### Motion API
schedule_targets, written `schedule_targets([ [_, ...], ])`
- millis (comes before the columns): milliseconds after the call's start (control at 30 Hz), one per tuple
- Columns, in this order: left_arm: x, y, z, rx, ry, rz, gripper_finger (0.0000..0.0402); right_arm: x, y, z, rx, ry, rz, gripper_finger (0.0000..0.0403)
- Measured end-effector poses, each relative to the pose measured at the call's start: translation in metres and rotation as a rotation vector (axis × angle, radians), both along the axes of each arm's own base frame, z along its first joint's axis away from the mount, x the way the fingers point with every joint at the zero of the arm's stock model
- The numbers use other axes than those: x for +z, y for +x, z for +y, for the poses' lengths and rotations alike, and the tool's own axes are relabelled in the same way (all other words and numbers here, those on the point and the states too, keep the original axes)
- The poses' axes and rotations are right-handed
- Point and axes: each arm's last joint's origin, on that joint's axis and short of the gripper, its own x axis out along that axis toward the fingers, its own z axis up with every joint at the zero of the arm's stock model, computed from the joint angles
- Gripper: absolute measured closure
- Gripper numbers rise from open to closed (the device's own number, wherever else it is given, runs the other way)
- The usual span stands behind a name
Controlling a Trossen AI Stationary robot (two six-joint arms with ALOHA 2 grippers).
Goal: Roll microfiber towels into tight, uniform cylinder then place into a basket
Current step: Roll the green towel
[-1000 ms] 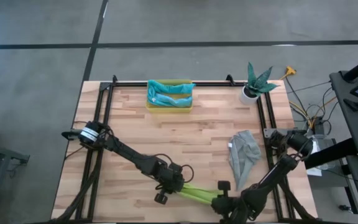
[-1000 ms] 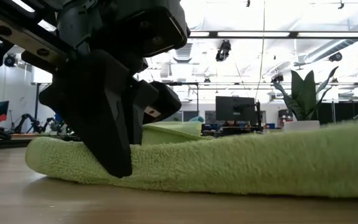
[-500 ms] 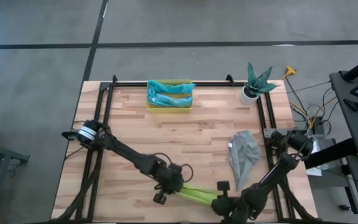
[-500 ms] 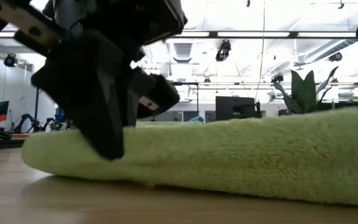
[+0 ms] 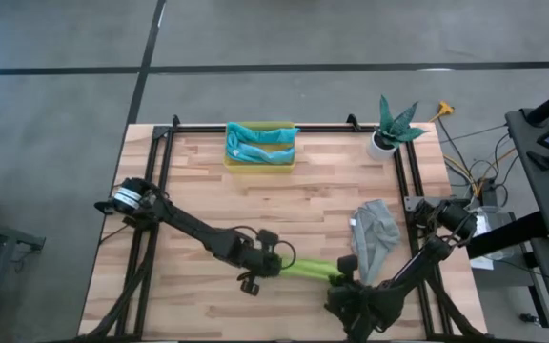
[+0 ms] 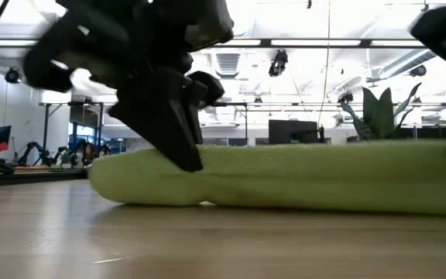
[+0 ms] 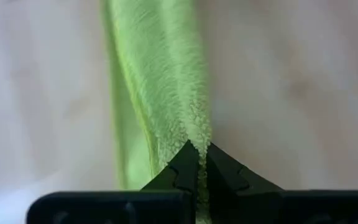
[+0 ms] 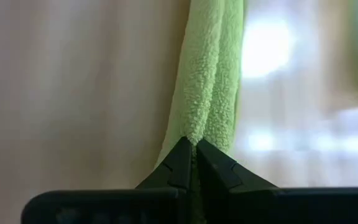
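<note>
Fingers of the left gripper (image 5: 276,264) and right gripper (image 5: 343,277) pinch opposite ends of the lime green towel (image 5: 309,270), stretched between them at lower centre of the overhead frame, both arms reaching low.

A robotics lab: other robot arms (image 6: 29,151), monitors (image 6: 293,133) and ceiling strip lights (image 6: 316,43) behind the table.

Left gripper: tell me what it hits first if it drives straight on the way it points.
The lime towel itself: the left gripper is shut on one end, and the towel stretches ahead toward the right gripper.
</note>
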Motion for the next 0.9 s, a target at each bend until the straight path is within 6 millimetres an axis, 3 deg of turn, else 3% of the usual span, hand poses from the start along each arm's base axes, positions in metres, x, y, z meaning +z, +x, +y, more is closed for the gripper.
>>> schedule_targets([
  [133,0.011,-0.006,0.021,0.139,0.187,-0.002,0.0400,0.008,0.004,-0.012,-0.043,-0.132,-0.044,0.0392],
  [233,0.014,-0.008,0.023,0.155,0.179,0.000,0.0400,0.009,0.005,-0.014,-0.057,-0.143,-0.046,0.0392],
  [400,0.007,-0.012,0.007,0.165,0.057,0.022,0.0400,0.000,0.006,-0.008,-0.072,-0.068,-0.020,0.0393],
  [633,-0.033,-0.016,-0.019,0.077,-0.168,0.094,0.0400,-0.019,0.018,0.019,0.047,0.243,0.071,0.0394],
  [900,-0.036,-0.017,-0.028,-0.012,-0.298,0.158,0.0400,-0.021,0.023,0.029,0.109,0.345,0.077,0.0394],
])
